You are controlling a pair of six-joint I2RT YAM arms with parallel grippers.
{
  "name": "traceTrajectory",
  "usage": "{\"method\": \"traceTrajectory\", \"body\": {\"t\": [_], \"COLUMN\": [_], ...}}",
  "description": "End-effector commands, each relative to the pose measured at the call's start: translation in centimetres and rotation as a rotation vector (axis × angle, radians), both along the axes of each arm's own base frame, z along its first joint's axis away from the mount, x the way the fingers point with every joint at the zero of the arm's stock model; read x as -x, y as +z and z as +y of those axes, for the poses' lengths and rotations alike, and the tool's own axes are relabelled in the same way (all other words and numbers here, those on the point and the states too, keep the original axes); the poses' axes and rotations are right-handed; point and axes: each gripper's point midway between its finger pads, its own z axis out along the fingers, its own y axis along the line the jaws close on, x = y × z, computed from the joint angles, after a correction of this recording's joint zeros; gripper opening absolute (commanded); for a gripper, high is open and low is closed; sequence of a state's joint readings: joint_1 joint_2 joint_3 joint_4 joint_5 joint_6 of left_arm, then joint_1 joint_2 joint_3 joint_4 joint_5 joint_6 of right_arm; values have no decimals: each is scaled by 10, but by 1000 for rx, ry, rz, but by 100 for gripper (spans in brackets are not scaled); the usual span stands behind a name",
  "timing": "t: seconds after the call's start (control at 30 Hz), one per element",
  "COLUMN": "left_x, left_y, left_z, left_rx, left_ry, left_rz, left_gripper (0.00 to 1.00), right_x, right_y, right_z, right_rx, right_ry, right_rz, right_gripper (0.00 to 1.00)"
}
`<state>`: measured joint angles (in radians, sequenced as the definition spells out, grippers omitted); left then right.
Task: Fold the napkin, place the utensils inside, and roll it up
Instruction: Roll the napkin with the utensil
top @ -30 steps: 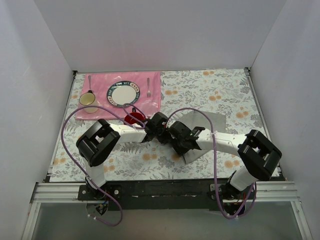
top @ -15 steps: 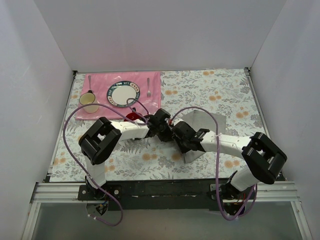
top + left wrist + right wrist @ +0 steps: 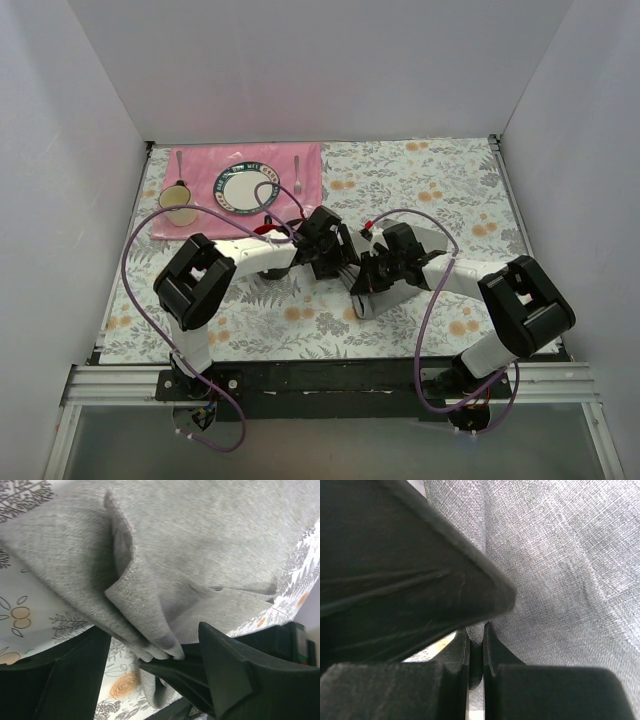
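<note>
Top external shows the left gripper [image 3: 338,258] and the right gripper [image 3: 368,275] almost touching at mid-table. The napkin [image 3: 363,303] is mostly hidden under the right gripper's wrist and forearm, with grey cloth poking out on its far and near sides. 1 second ago a wide grey sheet lay open beyond the right gripper. Now both grippers have barely moved and the sheet has shrunk to a narrow strip, which I read as 1 half being drawn over the other: the fold looks under way, not finished. No utensils can be made out near either gripper, so placing them seems yet to come. Left wrist: the napkin [image 3: 200,555] fills the space ahead of the fingers [image 3: 227,675], creased into a ridge. Its layered edge lies between jaws that stand spread, with table print showing through the gap. Right wrist, very close: the right gripper [image 3: 476,647] is pressed nearly together on a thin grey sliver of napkin [image 3: 560,580], and more cloth rises just beside it.
</note>
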<state>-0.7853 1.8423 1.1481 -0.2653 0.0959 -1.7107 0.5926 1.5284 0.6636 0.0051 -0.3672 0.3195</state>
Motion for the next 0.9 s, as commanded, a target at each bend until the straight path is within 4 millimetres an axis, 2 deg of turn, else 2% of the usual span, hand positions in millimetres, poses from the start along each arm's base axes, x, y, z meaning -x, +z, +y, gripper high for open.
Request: {"method": "traceTrajectory", "body": {"t": [0.0,0.03,0.2,0.37,0.47,0.63,0.73,0.87], "left_x": [0,1,8,13,16,14,8,0], "left_y": [26,15,-11,-16,-17,-35,-41,-40], "left_z": [-14,-13,-7,4,3,0,-5,-11], "left_rx": [55,41,-31,-111,-113,-129,-131,-121], "left_ry": [-39,-24,37,86,90,90,87,73], "left_rz": [9,42,153,151,162,169,162,126], "left_gripper": [73,74,70,71,71,67,59,39], "right_x": [40,38,29,18,12,6,4,7], "right_y": [-25,-24,-18,-15,-11,-3,2,3], "right_z": [-8,-8,-9,-17,-18,-17,-15,-15], "right_rx": [-57,-62,-75,-88,-111,-135,-145,-144], "right_ry": [47,44,27,-4,-11,-12,-5,21], "right_rz": [183,179,160,150,143,144,137,137], "right_gripper": [1,1,1,1,1,1,1,1]}}
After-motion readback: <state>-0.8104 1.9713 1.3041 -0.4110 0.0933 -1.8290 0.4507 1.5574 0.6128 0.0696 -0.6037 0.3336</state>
